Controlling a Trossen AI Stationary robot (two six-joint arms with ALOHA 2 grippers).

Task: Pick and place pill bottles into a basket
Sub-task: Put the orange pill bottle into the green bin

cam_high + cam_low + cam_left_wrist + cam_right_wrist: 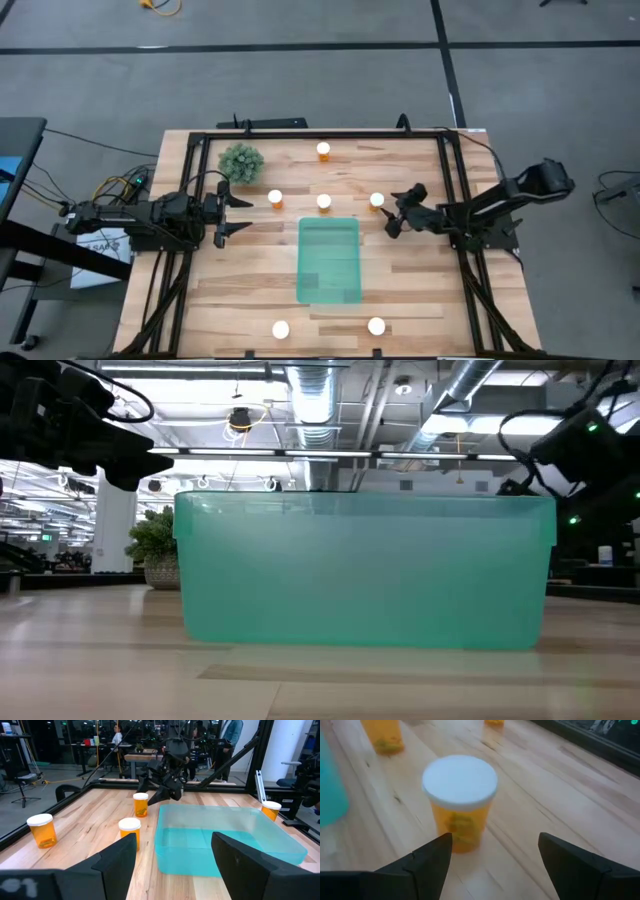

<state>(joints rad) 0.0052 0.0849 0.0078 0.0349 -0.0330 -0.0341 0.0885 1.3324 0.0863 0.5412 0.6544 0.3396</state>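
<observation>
A: Table (250, 270) first: bare wood inside a black frame. Middle of it, the basket (328, 260), nothing in it that I can see from above.

B: Then the arms?

A: Left gripper (236, 215) hangs near the table's left edge, fingers spread wide, holding nothing. It waits. Right gripper (397, 212) is the one at work, just beside the basket's upper right corner, fingers parted, also holding nothing.

B: A plant too?

A: Small bushy one (241, 160), upper left. Leave it alone.

B: And the bottles?

A: Six, all standing on the wood, none in the basket. One far back (323, 150); three in a row just past the basket's far end, left (275, 198), middle (323, 201) and right (376, 200); two near the front edge (281, 328) (376, 325).

B: So which step?

A: I'd say the very first pick, the approach. The right wrist view has the right bottle (460, 802) upright and left of centre ahead of the open fingers (427, 857), not yet between them.

B: What does the next move want?

A: Push forward until the fingers straddle the orange body under the cap, then close. It is light and tall for its base, so a nudge from one finger could tip it. After that, a lift over the low rim and a short carry to the basket.
</observation>
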